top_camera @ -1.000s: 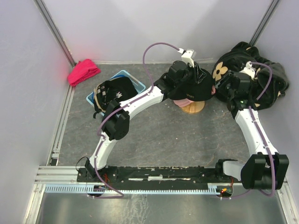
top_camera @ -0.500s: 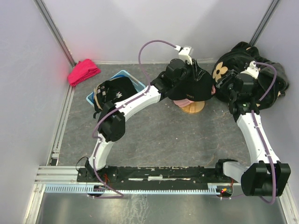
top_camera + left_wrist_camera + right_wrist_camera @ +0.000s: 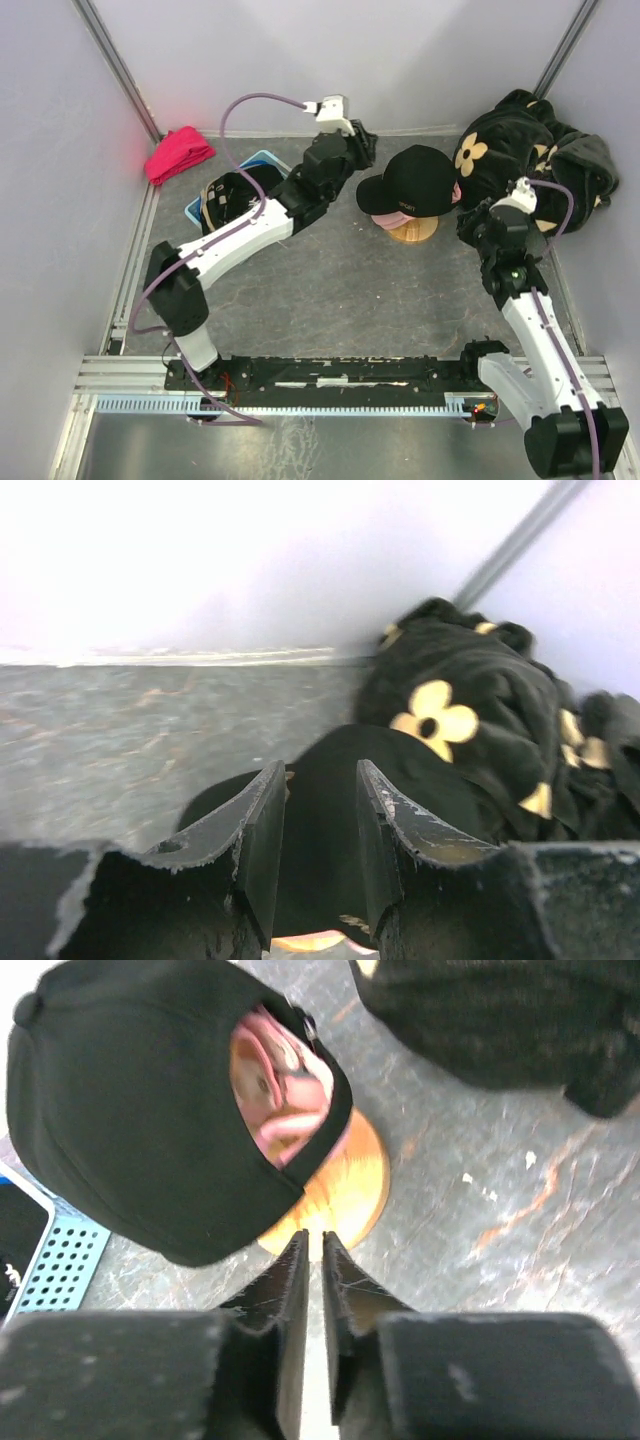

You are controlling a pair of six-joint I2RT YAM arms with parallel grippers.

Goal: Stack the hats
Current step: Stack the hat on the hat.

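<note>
Grey mottled tabletop, white walls: both arms now backed off the hat stack.
A second ago the left gripper (image 3: 362, 146) sat on the black fabric baseball cap with small lettering (image 3: 420, 180). It has since pulled away to the left and is clear of it. The right gripper (image 3: 470, 223) has drawn back toward the near side. Left jaws are partly open with nothing between them. Right jaws have narrowed to a thin slit and are empty, pointing at the round wooden stand (image 3: 413, 232). The black cap rests on the pink cap (image 3: 290, 1090) on that stand, far centre. A second black cap with white lettering (image 3: 232, 192) lies in the blue perforated basket (image 3: 196, 211), far left.
</note>
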